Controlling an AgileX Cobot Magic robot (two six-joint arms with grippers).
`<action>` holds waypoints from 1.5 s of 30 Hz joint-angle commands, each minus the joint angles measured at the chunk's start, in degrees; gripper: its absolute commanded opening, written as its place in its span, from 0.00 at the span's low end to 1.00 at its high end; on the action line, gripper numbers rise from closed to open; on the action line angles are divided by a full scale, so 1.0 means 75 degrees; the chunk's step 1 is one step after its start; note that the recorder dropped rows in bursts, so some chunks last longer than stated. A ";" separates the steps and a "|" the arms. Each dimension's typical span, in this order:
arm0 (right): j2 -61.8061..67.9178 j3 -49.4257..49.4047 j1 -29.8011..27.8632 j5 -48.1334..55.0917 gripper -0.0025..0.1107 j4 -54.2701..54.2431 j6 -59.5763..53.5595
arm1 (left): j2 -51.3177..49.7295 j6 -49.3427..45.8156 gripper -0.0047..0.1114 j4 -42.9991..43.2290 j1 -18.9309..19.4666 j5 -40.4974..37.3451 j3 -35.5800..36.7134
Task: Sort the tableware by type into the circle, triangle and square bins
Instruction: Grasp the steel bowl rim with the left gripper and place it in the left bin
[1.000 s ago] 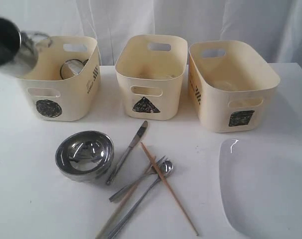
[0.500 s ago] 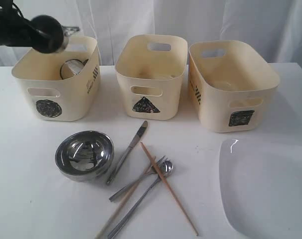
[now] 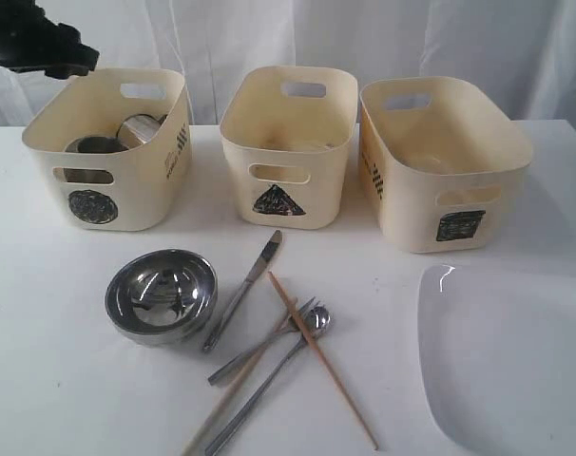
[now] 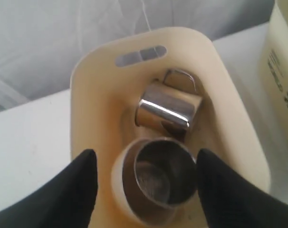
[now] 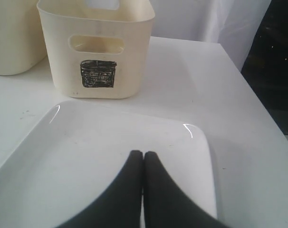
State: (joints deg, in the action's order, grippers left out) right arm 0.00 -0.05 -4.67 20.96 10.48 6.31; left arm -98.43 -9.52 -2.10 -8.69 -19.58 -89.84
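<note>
My left gripper [image 3: 43, 47] [image 4: 146, 153] hangs open above the circle bin [image 3: 107, 180] [image 4: 89, 95], holding nothing. Below its fingers a steel mug [image 4: 159, 183] [image 3: 93, 145] stands upright inside the bin. A second steel mug [image 4: 168, 107] [image 3: 139, 128] lies on its side behind it. The triangle bin [image 3: 288, 152] and square bin [image 3: 440, 171] [image 5: 96, 52] stand to the right. On the table lie steel bowls [image 3: 162, 294], knife [image 3: 245, 285], fork [image 3: 264, 339], spoon [image 3: 274, 372] and chopsticks [image 3: 321, 356]. My right gripper [image 5: 144, 155] is shut, empty, over the white plate [image 5: 110, 137] [image 3: 507, 361].
A white curtain hangs behind the bins. The table's right edge [image 5: 258, 109] runs close to the plate and square bin, with a dark drop beyond it. The right arm does not show in the exterior view.
My left gripper carried a steel mug over the circle bin and let it go there. The mug now stands in the bin. The right gripper has not moved.
</note>
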 commanded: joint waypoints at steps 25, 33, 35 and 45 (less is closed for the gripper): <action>0.0000 0.0007 -0.0049 -0.0065 0.02 0.0039 -0.0004 | 0.0132 -0.0136 0.69 -0.2865 -0.0009 -0.2824 0.3226; 0.0000 0.0007 -0.0049 -0.0065 0.02 0.0039 -0.0004 | -0.0581 -0.0698 0.69 -0.3744 -0.0009 -0.2527 0.3389; 0.0000 0.0007 -0.0049 -0.0065 0.02 0.0039 -0.0004 | -0.0720 -0.1064 0.69 -0.4132 -0.0009 -0.2511 0.3389; 0.0000 0.0007 -0.0049 -0.0065 0.02 0.0039 -0.0004 | -0.1134 -0.1649 0.46 -0.4679 -0.0009 -0.2450 0.3389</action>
State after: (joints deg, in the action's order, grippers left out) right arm 0.00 -0.05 -4.67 20.96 10.48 6.31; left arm -106.24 -20.68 -36.28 -8.69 -37.22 -64.70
